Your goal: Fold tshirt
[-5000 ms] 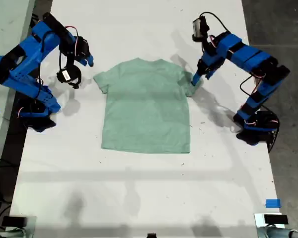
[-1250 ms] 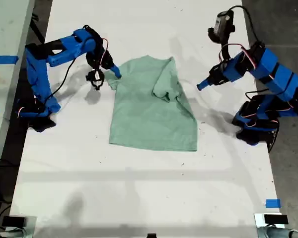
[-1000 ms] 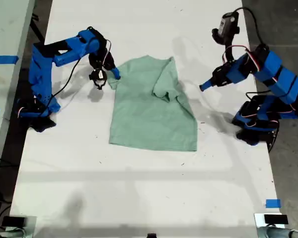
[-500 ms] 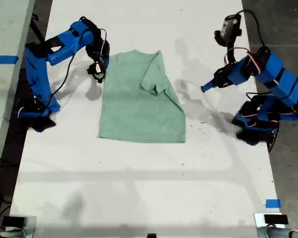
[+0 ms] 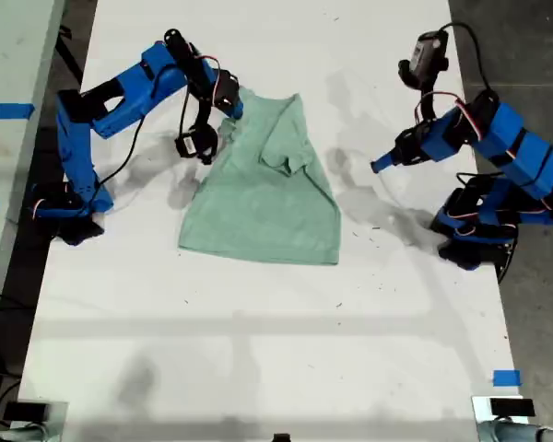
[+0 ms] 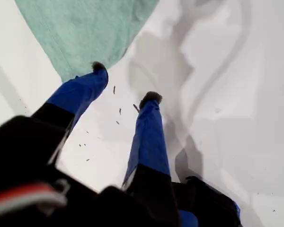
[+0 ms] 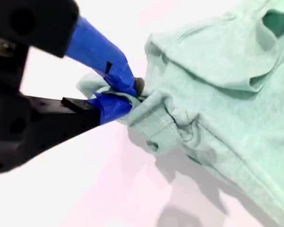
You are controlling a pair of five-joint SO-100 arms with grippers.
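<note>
Tshirt (image 5: 263, 189) is lifting at the exterior view's left sleeve, now pinched by my second gripper (image 7: 132, 94); my first gripper (image 6: 125, 92) is hanging agape, empty.

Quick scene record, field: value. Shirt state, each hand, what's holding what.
item: tshirt, pale mint green, on white table
shirt state: sleeve on the exterior view's right folded inward over the body; sleeve on that view's left lifted
second hand: shut on bunched sleeve cloth, on the exterior view's left
first hand: open, holding nothing, just off the shirt edge, on the exterior view's right
fold: partial
</note>
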